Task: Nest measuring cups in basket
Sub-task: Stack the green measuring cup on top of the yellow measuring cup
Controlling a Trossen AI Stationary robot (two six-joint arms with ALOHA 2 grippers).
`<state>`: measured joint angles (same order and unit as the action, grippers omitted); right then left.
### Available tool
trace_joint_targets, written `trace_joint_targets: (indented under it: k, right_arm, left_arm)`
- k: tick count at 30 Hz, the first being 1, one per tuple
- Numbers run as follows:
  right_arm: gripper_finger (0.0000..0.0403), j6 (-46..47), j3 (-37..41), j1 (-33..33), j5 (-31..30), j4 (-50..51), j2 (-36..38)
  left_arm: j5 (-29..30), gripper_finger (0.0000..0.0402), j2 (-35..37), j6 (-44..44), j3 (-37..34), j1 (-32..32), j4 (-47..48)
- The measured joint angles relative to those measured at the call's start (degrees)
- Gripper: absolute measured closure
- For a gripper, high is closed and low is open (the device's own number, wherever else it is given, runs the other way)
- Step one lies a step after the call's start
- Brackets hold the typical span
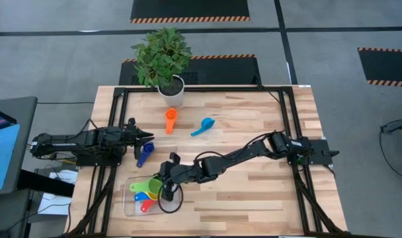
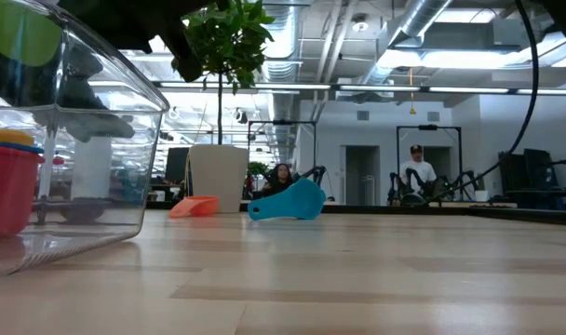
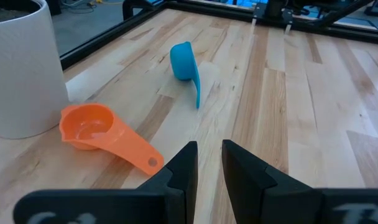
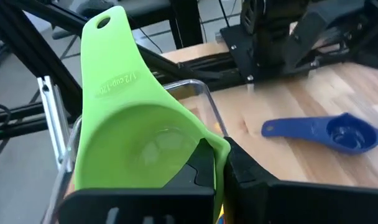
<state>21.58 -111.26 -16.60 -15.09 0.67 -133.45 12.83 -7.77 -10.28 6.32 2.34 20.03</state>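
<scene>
Currently right hand (image 4: 217, 163) pinching green cup (image 4: 139, 140) by rim, hovering over basket (image 1: 129, 206) at desk's front-left corner. Left hand (image 3: 207, 168) waiting, narrowly parted, empty. Cup probably light, stiff, slippery; rim safest.

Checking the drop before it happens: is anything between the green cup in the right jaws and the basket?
Nothing visible blocks it. The right gripper holds the green cup above the basket, which already holds yellow, blue and red cups.
</scene>
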Motion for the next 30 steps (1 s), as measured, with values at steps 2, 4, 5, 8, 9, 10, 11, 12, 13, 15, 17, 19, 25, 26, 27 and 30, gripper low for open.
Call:
trace_joint_targets:
  k: [2,4,5,8,9,10,11,12,13,15,17,19,25,26,27,30]
  right_arm:
    - [0.0394,1.7,0.0,0.0,-0.3,1.4,0.0]
    - [0.0394,3.4,0.0,-0.2,-1.1,2.8,0.0]
    - [0.0393,4.3,0.0,-0.3,-1.4,3.2,0.0]
    - [0.039,5.1,0.0,-0.7,-1.6,3.3,0.0]
    - [0.0392,5.1,0.0,-0.7,-1.6,3.3,0.0]
    - [0.0394,5.2,0.0,-0.6,-1.6,3.3,0.0]
    - [0.0394,5.2,0.0,-0.5,-1.6,3.3,0.0]
    - [0.0394,5.2,0.0,-0.5,-1.6,2.8,-0.4]
    - [0.0395,5.3,-0.2,-0.5,-1.6,1.3,-1.2]
    - [0.0395,5.4,0.2,-0.5,-0.9,0.4,-2.0]
    - [0.0394,5.8,0.0,-0.1,0.3,-3.0,-3.8]
    - [0.0392,6.2,0.0,-0.1,0.5,-3.2,-4.3]
    - [0.0394,7.1,-0.6,0.0,2.7,-3.3,-4.7]
    - [0.0394,7.1,-0.6,0.0,3.0,-3.0,-4.8]
    - [0.0393,7.1,-0.6,-0.1,3.2,-2.8,-4.8]
    - [0.0385,7.2,-0.6,-0.1,3.2,-2.3,-4.8]
  left_arm:
    - [0.0,0.034,0.0,0.0,0.0,0.0,0.0]
    - [0.0,0.034,0.0,0.0,0.0,0.0,0.0]
    - [0.1,0.034,0.0,0.0,0.0,0.0,0.0]
    - [0.6,0.034,0.0,0.0,0.0,0.0,-0.1]
    - [0.6,0.034,0.0,0.0,0.0,0.0,-0.1]
    - [0.6,0.034,0.0,0.0,0.0,0.0,-0.1]
    - [0.6,0.034,0.0,0.0,0.0,0.0,-0.1]
    - [0.6,0.034,0.0,0.0,0.0,0.0,-0.1]
    - [0.6,0.034,0.0,0.0,0.0,0.0,-0.1]
    - [0.6,0.034,0.0,0.0,0.0,0.0,-0.1]
    - [0.7,0.034,0.0,0.0,0.0,0.0,-0.1]
    - [0.7,0.034,0.0,0.0,0.0,0.0,-0.1]
    - [0.7,0.034,-0.2,0.0,0.0,0.0,-0.1]
    - [0.7,0.034,-0.2,0.0,0.0,0.0,-0.1]
    - [0.7,0.034,-0.2,0.0,0.0,0.0,-0.1]
    - [0.7,0.034,-0.2,0.0,0.0,0.0,-0.1]
